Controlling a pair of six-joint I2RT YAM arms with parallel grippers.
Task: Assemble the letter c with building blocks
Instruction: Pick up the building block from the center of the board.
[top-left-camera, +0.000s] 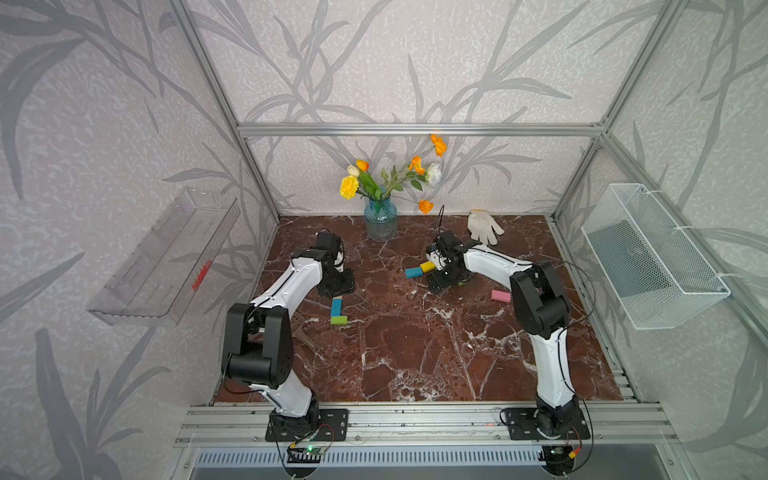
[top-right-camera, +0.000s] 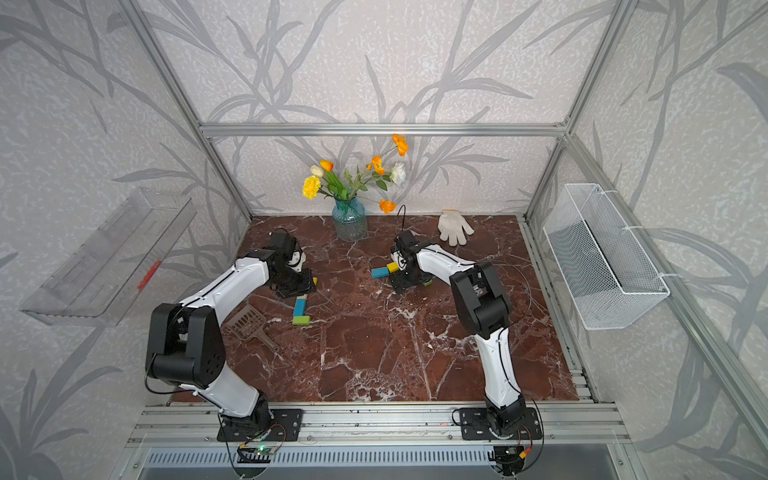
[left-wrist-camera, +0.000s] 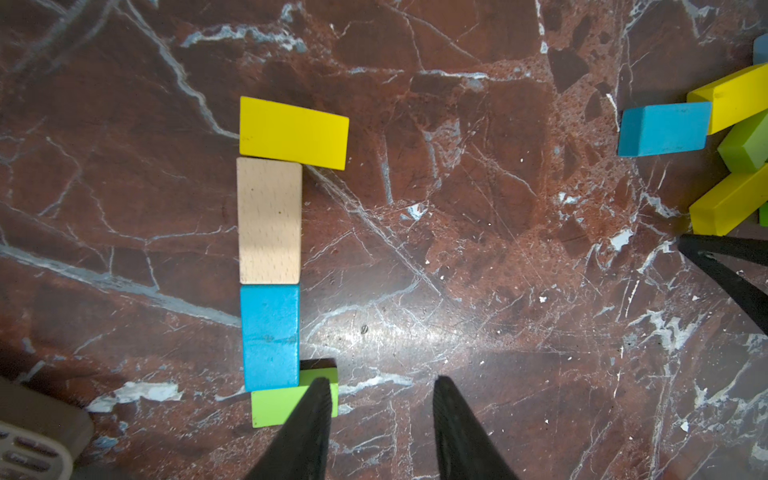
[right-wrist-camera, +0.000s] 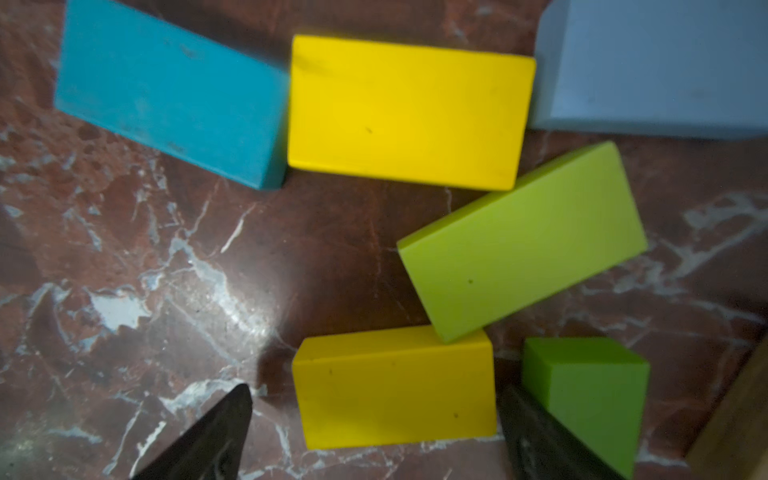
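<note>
Blocks (top-left-camera: 336, 307) of the C (top-right-camera: 300, 307) touch on the tabletop's (left-wrist-camera: 478, 208) left: yellow crossbar (left-wrist-camera: 293, 133), tan (left-wrist-camera: 269, 220), blue (left-wrist-camera: 271, 336), green foot (left-wrist-camera: 274, 409), with the left tool (left-wrist-camera: 380, 379) beside it, jaws apart, empty. Rightward, the right tool (right-wrist-camera: 374, 388) gapes wide astride a loose yellow block (right-wrist-camera: 395, 415).

Both top views look steeply down from high above the front edge of the red-brown marbled worktop (top-left-camera: 415, 353) toward the grey leaf-patterned back wall (top-left-camera: 415, 62), far enough to take in the whole surface, sharing nearly everything. The left wrist camera looks straight down, close above the row of yellow, tan, blue and green wooden blocks (left-wrist-camera: 269, 220). The right wrist camera sits nearer still, blurred; both wrist views catch the teal rectangular block (left-wrist-camera: 663, 129) (right-wrist-camera: 166, 91)
</note>
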